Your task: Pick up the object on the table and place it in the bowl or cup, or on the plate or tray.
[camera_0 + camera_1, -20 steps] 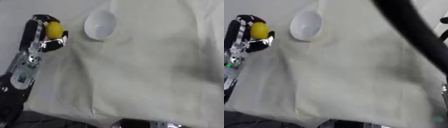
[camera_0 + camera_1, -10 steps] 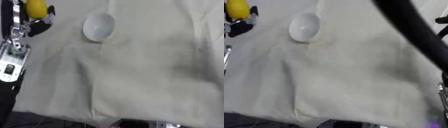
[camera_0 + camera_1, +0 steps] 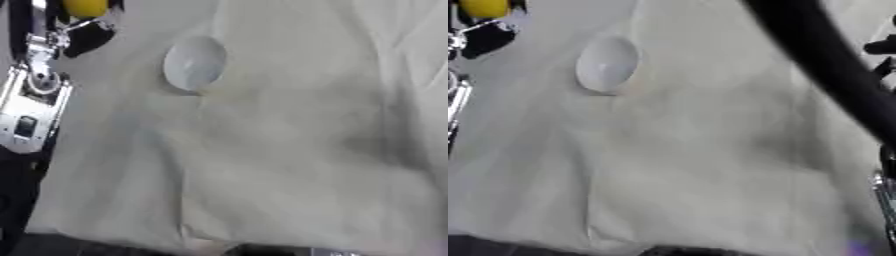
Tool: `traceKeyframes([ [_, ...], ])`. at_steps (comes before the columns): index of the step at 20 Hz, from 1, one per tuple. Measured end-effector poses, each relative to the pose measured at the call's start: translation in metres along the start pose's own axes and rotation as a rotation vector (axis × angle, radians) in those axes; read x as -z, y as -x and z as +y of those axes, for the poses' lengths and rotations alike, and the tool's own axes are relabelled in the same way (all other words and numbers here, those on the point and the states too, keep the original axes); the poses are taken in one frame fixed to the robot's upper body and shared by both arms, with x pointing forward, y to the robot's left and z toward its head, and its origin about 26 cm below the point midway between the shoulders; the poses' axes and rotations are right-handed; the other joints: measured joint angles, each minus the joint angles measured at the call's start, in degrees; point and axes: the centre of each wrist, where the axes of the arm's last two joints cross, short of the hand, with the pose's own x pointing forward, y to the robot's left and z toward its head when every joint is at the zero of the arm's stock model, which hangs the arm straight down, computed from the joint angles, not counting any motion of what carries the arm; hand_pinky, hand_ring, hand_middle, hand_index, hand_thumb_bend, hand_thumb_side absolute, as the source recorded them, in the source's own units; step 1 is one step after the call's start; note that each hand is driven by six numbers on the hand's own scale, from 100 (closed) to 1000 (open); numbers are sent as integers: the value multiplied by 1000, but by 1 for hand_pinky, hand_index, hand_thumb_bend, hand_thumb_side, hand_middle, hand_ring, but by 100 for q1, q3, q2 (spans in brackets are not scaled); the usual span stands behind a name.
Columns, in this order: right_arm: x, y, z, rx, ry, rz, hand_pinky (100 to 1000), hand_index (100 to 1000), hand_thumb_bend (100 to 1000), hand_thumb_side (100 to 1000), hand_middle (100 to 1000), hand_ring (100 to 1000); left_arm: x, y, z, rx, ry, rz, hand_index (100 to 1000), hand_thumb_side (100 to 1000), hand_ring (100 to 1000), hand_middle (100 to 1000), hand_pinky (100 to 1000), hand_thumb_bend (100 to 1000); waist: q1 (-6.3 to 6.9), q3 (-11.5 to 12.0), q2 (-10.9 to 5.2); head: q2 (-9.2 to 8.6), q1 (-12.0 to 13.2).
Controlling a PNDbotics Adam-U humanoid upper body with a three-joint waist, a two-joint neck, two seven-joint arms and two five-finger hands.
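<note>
A yellow round object (image 3: 85, 7) sits at the top left edge of the left eye view, held in my left hand (image 3: 86, 36), whose black fingers curl round it. The silver and black forearm runs down the left side. A white bowl (image 3: 194, 63) stands on the cream cloth, to the right of and slightly below the held object. A dark blurred bar crosses the right eye view; part of my right hand shows at the right edge.
The table is covered by a wrinkled cream cloth (image 3: 289, 150) with folds running toward the front edge. The cloth's front edge and dark floor show along the bottom.
My left hand with the yellow object has risen toward the top left of the view, nearer to my cameras. The whole picture has also shifted, so the bowl appears lower.
</note>
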Motion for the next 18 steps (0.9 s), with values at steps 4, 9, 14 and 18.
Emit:
traceKeyframes([
  [4, 0, 0, 0, 3, -1, 4, 281, 786, 100, 901, 791, 629, 2, -7, -13, -10, 36, -22, 154, 100, 100, 100, 100, 100, 33, -38, -2, -2, -1],
  [9, 1, 0, 0, 8, 0, 0, 281, 785, 100, 899, 787, 627, -2, -9, -28, -8, 95, -41, 158, 100, 100, 100, 100, 100, 44, -75, -5, -3, -7],
  [14, 2, 0, 0, 11, 0, -2, 278, 785, 100, 898, 787, 625, -6, -7, -36, 5, 134, -49, 171, 100, 100, 100, 100, 100, 55, -75, -5, -3, -55],
  [18, 3, 0, 0, 11, 1, -4, 278, 785, 100, 898, 787, 625, -8, -5, -40, 17, 165, -61, 212, 100, 149, 100, 100, 119, 55, -75, -5, -3, -60],
])
